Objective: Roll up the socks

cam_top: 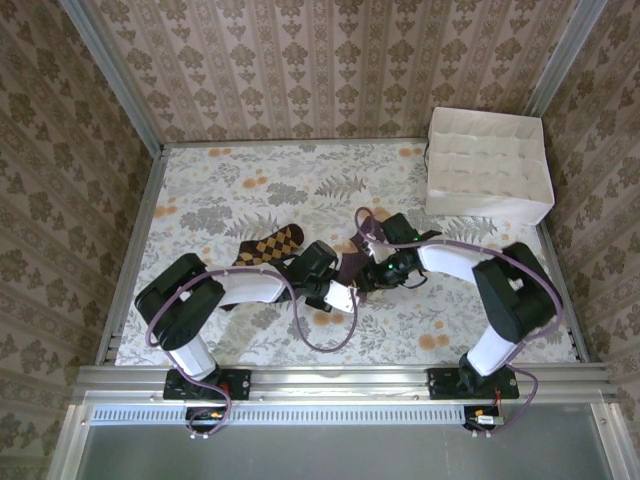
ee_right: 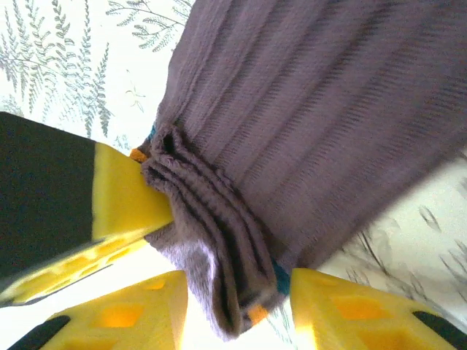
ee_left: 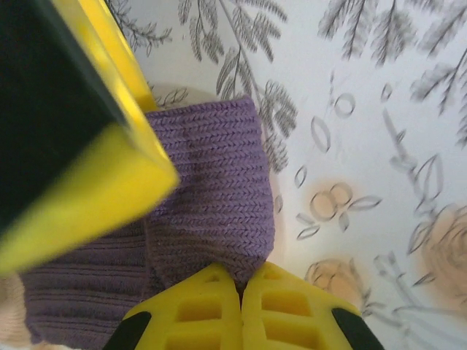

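The brown sock (cam_top: pixel 268 245) with orange-yellow diamond checks lies flat on the table, just left of centre. The purple sock (cam_top: pixel 352 264) lies bunched between the two grippers at mid-table. My left gripper (cam_top: pixel 342 296) (ee_left: pixel 241 281) is shut, its yellow fingertips pinching an edge of the purple sock (ee_left: pixel 211 197). My right gripper (cam_top: pixel 368 279) (ee_right: pixel 237 313) is open, its fingers (ee_right: pixel 146 310) standing either side of a folded bundle of the purple sock (ee_right: pixel 306 117), where orange and blue stripes peek out. The two grippers are almost touching.
A white divided box (cam_top: pixel 490 165) stands at the back right corner. Patterned walls close in the floral table (cam_top: pixel 230 180) at the back and sides. A purple cable (cam_top: pixel 330 335) loops over the table in front of the left arm.
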Controlling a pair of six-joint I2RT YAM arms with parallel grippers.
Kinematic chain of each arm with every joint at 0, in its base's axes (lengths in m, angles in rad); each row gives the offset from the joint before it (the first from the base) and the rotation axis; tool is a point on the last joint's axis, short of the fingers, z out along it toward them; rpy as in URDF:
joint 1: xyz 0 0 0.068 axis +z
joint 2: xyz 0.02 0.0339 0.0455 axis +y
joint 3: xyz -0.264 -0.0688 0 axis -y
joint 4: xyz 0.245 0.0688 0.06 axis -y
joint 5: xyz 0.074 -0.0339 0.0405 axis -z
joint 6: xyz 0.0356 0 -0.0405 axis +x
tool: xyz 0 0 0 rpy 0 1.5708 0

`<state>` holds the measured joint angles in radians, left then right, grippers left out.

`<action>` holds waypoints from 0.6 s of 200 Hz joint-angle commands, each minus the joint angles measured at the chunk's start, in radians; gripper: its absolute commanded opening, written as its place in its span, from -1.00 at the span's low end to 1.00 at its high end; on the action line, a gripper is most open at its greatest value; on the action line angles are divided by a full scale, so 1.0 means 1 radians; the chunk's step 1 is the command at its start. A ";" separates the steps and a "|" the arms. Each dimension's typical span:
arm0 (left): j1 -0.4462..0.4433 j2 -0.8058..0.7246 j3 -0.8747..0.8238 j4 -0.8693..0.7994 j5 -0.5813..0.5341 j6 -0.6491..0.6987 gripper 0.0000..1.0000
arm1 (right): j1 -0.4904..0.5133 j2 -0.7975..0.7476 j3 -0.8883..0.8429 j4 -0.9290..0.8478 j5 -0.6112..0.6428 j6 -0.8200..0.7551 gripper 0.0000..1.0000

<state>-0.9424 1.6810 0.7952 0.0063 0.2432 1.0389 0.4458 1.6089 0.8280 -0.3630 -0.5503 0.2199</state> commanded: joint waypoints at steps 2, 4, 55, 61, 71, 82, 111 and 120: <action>-0.011 0.017 -0.004 -0.155 0.068 -0.208 -1.00 | -0.026 -0.167 -0.080 0.043 0.035 0.023 -0.09; -0.010 0.015 -0.004 -0.156 0.068 -0.216 -1.00 | -0.028 -0.182 -0.089 0.046 0.040 0.023 -0.09; 0.084 0.053 0.102 -0.324 0.277 -0.370 -1.00 | -0.026 -0.508 -0.290 0.209 0.099 0.002 -0.15; 0.101 0.068 0.122 -0.352 0.314 -0.377 -1.00 | -0.021 -0.529 -0.311 0.238 0.095 -0.006 -0.15; 0.122 0.093 0.152 -0.392 0.362 -0.389 -1.00 | -0.009 -0.556 -0.349 0.288 0.082 -0.022 -0.16; 0.144 0.119 0.183 -0.429 0.408 -0.399 -1.00 | 0.015 -0.578 -0.390 0.346 0.072 -0.051 -0.16; 0.202 0.183 0.264 -0.535 0.542 -0.416 -1.00 | 0.150 -0.626 -0.451 0.423 0.162 -0.198 -0.14; 0.218 0.202 0.290 -0.570 0.579 -0.412 -1.00 | 0.192 -0.632 -0.462 0.441 0.204 -0.246 -0.14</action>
<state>-0.7639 1.8320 1.0336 -0.3721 0.6563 0.6643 0.5476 1.0122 0.3954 -0.0372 -0.4427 0.1291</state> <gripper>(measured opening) 0.048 0.428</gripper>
